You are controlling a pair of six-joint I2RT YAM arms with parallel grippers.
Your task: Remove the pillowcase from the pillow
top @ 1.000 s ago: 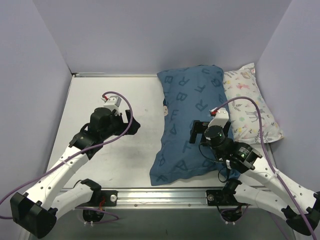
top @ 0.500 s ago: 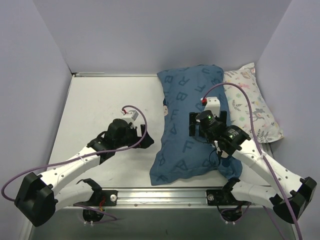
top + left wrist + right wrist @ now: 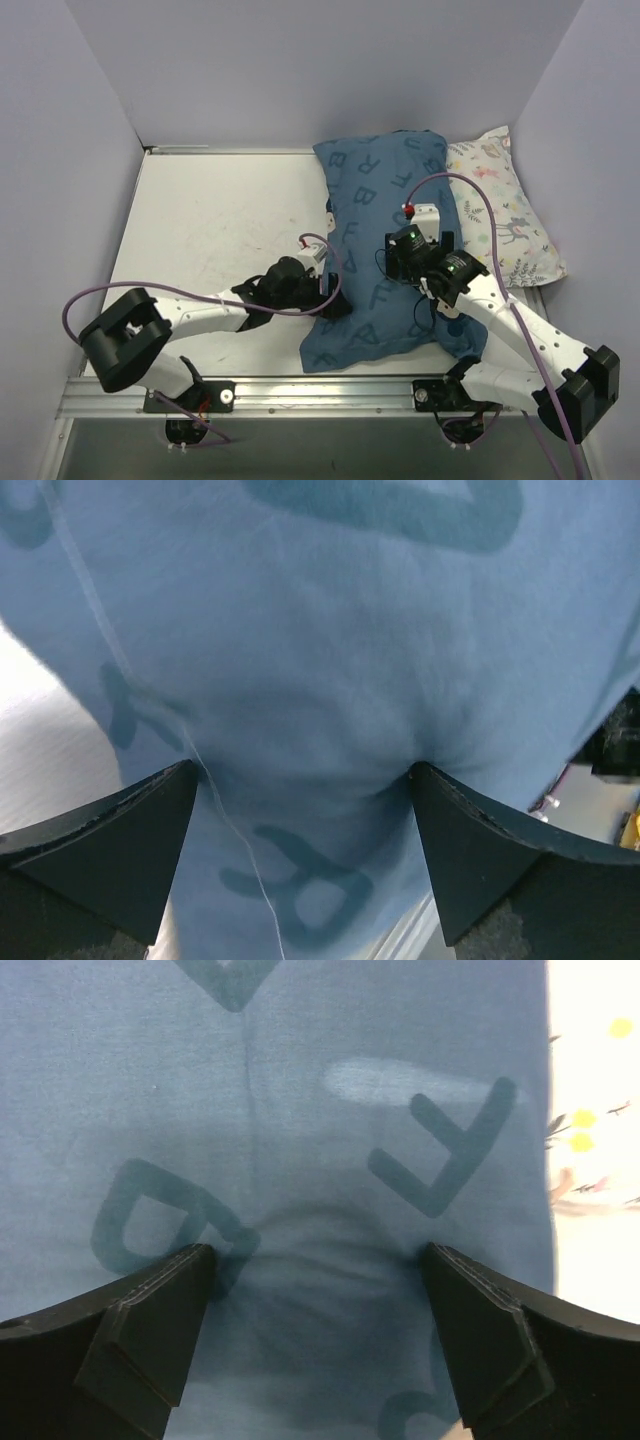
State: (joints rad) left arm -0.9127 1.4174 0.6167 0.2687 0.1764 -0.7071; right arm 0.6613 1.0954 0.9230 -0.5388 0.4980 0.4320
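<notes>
White table, floral pillow touching pillowcase, left gripper and right gripper spread on it

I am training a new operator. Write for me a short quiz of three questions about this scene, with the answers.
1. True or false: the jaws of both arms stand open against the pillowcase.
2. What lies beside the pillowcase, on its right in the top view? A) a floral-print pillow B) a folded towel C) a box
3. Fill in: the pillowcase is printed with darker blue ___.
Key: 1 true; 2 A; 3 letters.
</notes>
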